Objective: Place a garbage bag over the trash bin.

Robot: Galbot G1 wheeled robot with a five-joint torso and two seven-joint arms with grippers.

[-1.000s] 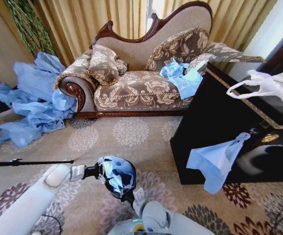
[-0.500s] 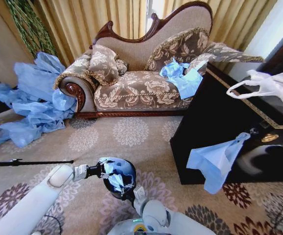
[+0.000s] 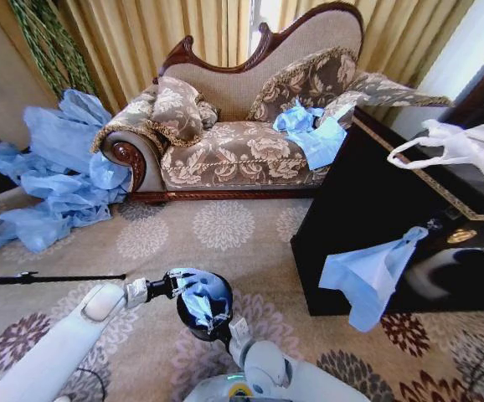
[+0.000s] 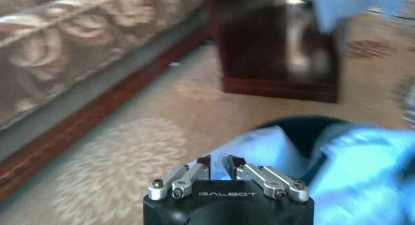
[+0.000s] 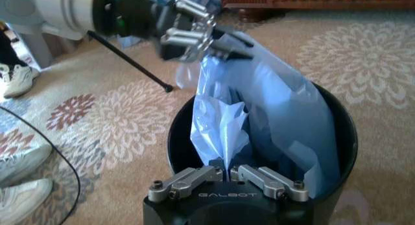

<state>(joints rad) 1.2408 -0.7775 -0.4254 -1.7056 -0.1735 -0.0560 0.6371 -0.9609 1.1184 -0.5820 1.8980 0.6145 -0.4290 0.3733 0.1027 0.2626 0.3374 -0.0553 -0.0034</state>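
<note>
At bin mouth: garbage bag (image 3: 202, 297) sits in trash bin (image 3: 198, 311). Left gripper (image 5: 194, 33) pinches film at rim's 10 o'clock; right gripper (image 5: 226, 172) pinches opp. edge, 6 o'clock. Jaws nearly closed on film.

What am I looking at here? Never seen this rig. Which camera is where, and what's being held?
This is a wheeled robot with two arms, each ending in a two-finger gripper. One picture comes from a camera on its head, looking down at a patterned carpet; the other two come from cameras on its wrists. On the carpet stands a small black round trash bin with a thin light-blue plastic garbage bag hanging inside it. The left gripper pinches the bag's edge at the bin's far rim. The right gripper pinches a bunch of the film at the near rim. Behind are an ornate patterned sofa, a dark cabinet and a heap of blue bags.
</note>
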